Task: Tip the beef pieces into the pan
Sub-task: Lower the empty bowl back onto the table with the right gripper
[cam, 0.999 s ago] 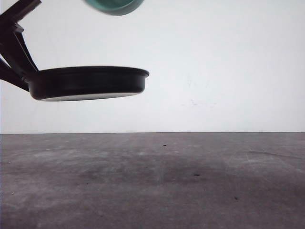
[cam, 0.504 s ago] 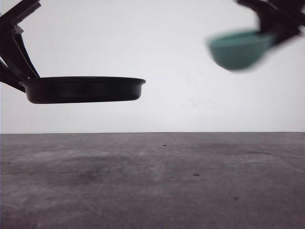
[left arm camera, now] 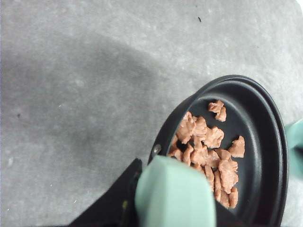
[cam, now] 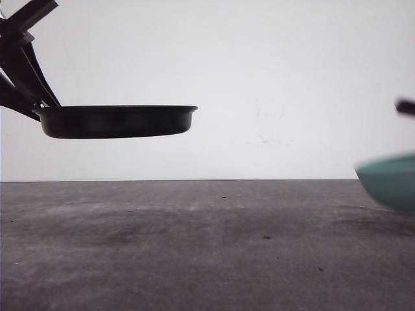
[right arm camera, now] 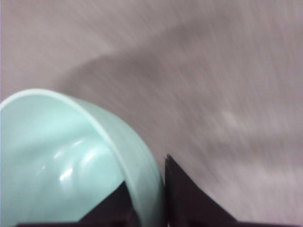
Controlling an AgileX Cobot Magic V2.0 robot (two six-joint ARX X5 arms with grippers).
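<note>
Front view: the pan [cam: 117,122] hangs level in the air on the left, well above the grey table [cam: 207,253], carried by the dark left arm [cam: 23,65] at the frame's edge. Low on the far right, a blurred teal bowl [cam: 389,181] sits close to the table surface, with a dark bit of the right arm [cam: 406,107] just above it. From this low angle the pan's inside is hidden.

Left wrist view: here's the inside of the pan [left arm camera: 265,142], and the beef pieces [left arm camera: 208,156] lie in it, a loose heap of orange-brown chunks bunched toward the handle side, with one pair a little apart. The pale mint handle [left arm camera: 173,194] fills the foreground, and the left gripper [left arm camera: 142,203] is clamped on it, dark fingers [left arm camera: 113,203] pressed against its side.

Right wrist view: heavily smeared by motion. The bowl [right arm camera: 61,161] shows its smooth pale interior, no pieces visible in it. The right gripper [right arm camera: 147,198] pinches the rim, one dark finger [right arm camera: 189,198] outside the wall, the other inside.
</note>
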